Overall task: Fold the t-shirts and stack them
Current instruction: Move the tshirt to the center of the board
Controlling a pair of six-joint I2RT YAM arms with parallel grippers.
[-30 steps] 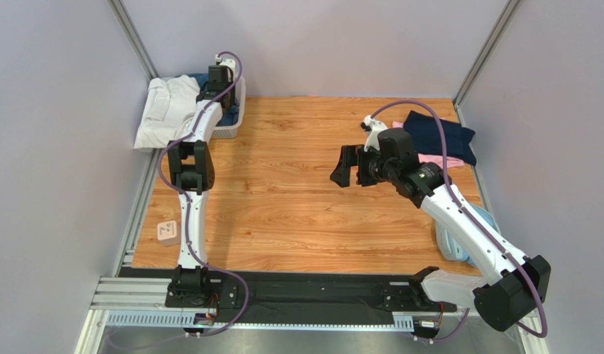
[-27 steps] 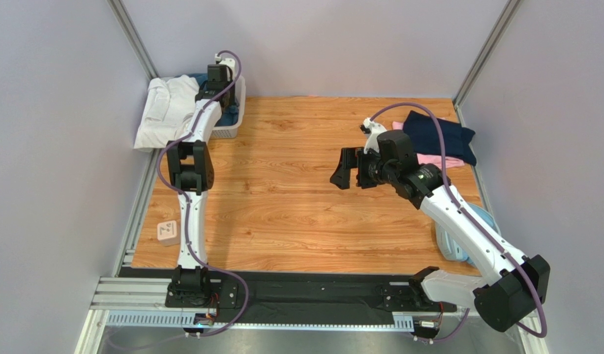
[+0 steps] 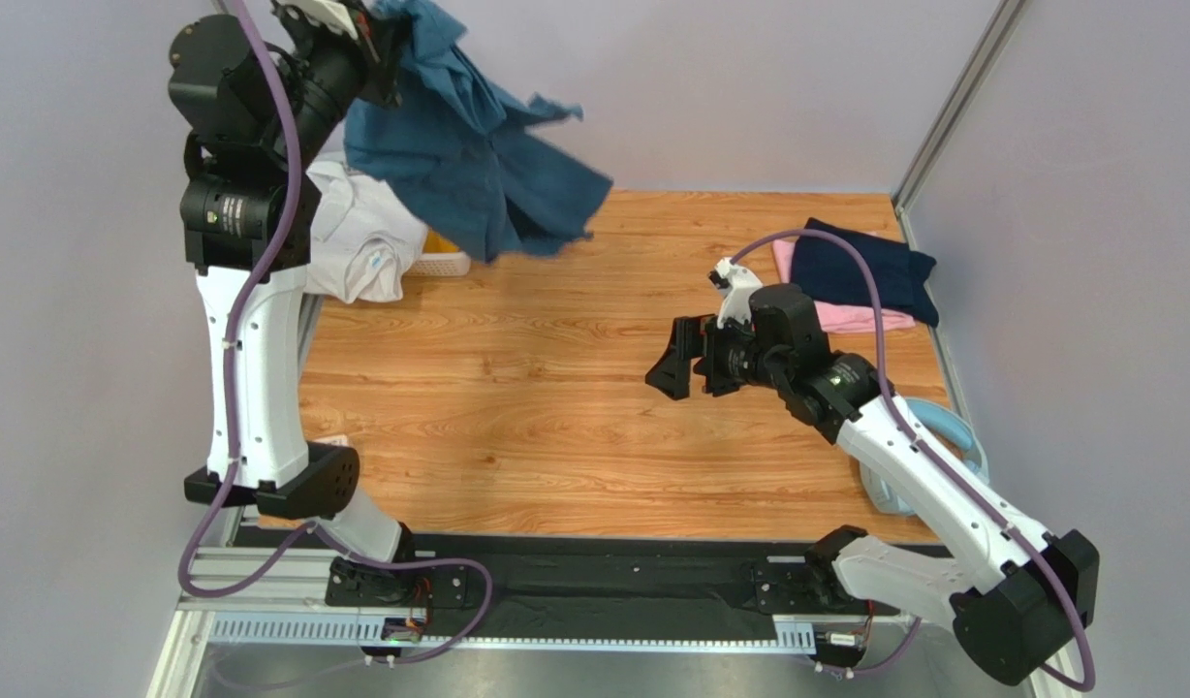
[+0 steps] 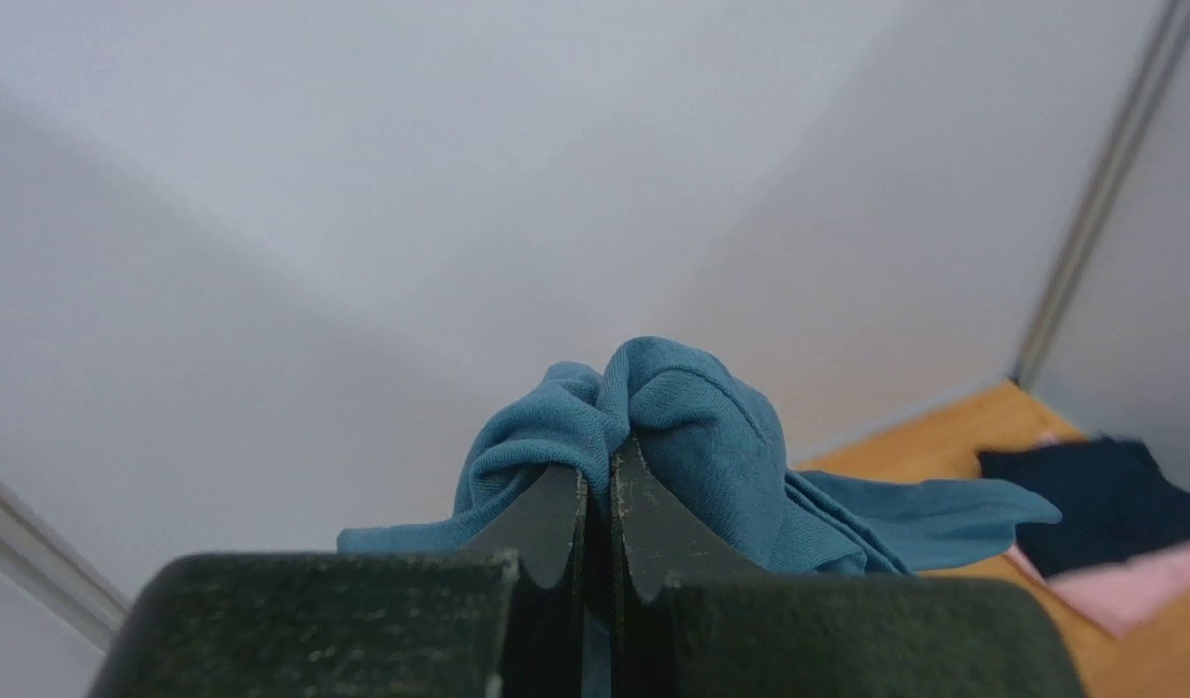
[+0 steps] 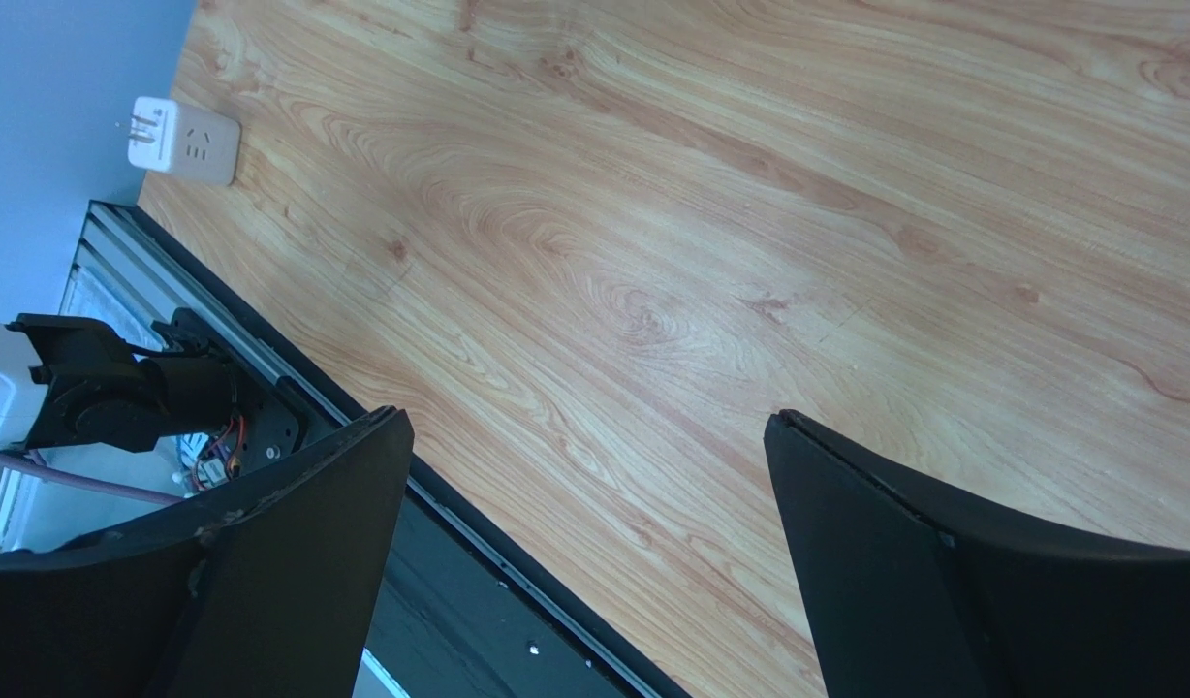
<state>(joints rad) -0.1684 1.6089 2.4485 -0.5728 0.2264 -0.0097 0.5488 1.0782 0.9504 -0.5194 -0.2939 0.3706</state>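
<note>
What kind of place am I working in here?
Probably a lab robot cell, not a home: plain grey wall panels, a wood-grain tabletop, and an aluminium mounting rail along the near edge.

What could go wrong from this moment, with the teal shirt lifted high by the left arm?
The left claw pinches only a small bunched fold of the teal shirt; it may slip out.
The shirt hangs crumpled, and the open right claw is apart from it, so it could land bunched.
Its lower part hangs near the white garment and might snag it.
</note>
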